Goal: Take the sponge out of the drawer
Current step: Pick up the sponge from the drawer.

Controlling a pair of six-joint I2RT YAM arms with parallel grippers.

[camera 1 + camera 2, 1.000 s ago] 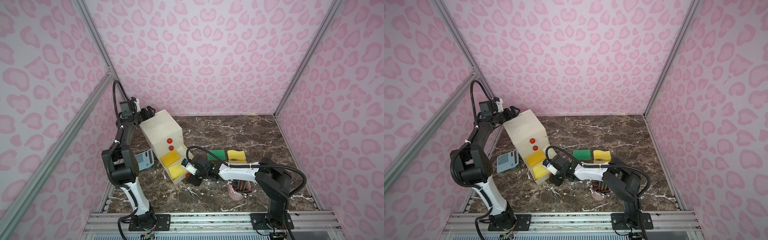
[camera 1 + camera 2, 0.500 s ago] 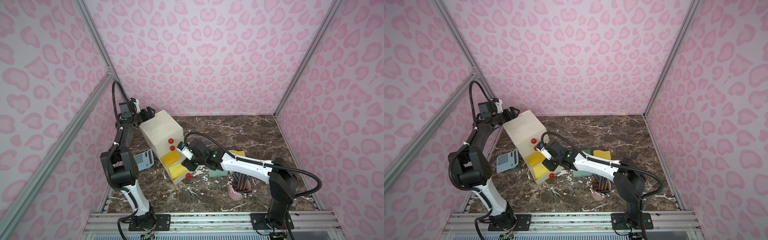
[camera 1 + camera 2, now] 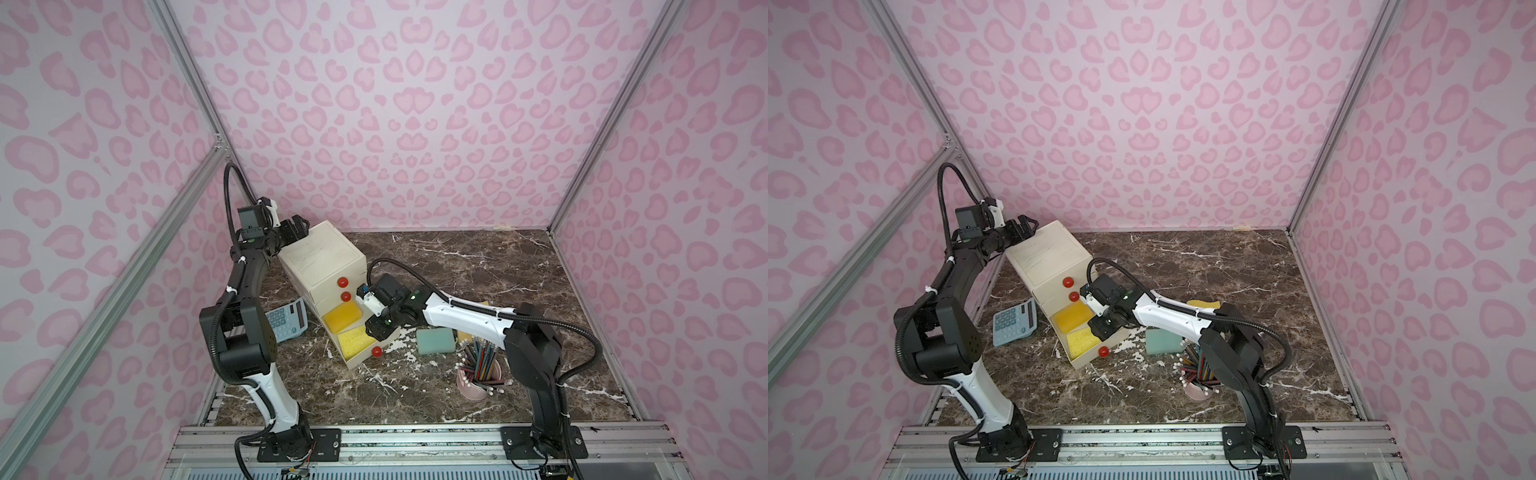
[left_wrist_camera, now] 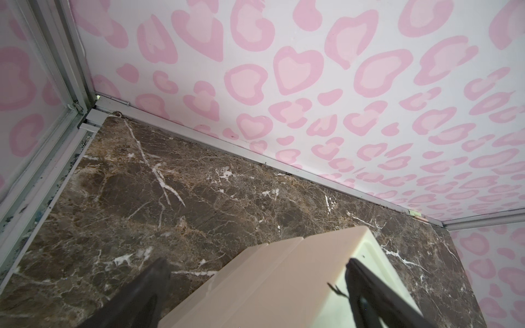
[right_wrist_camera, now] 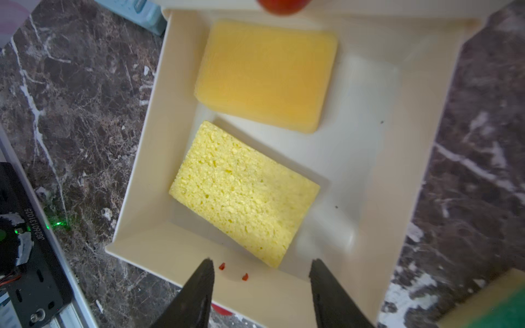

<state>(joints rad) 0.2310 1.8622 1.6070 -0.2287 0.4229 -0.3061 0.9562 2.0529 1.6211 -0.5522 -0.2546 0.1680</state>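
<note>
The cream cabinet's (image 3: 322, 257) bottom drawer (image 3: 360, 360) is pulled out. Two sponges lie in it: a porous pale yellow sponge (image 5: 244, 196) near the front and a smooth orange one (image 5: 267, 73) behind it; both show in both top views (image 3: 355, 340) (image 3: 1071, 320). My right gripper (image 5: 261, 269) hovers open over the drawer's front wall, just short of the pale sponge, holding nothing; a top view shows the right gripper (image 3: 374, 330) above the drawer. My left gripper (image 4: 258, 272) stands wide open astride the cabinet's (image 4: 284, 284) back top corner.
A calculator (image 3: 286, 322) lies left of the cabinet. A green sponge (image 3: 434, 341) lies on the marble right of the drawer, with a yellow sponge (image 3: 1202, 305) behind the right arm. A pink cup of pencils (image 3: 478, 374) stands near the right arm's base.
My right arm has lifted from beside the drawer's red knob and swung up over the open drawer. The green sponge on the table now shows nearer the front. The left arm has stayed still.
</note>
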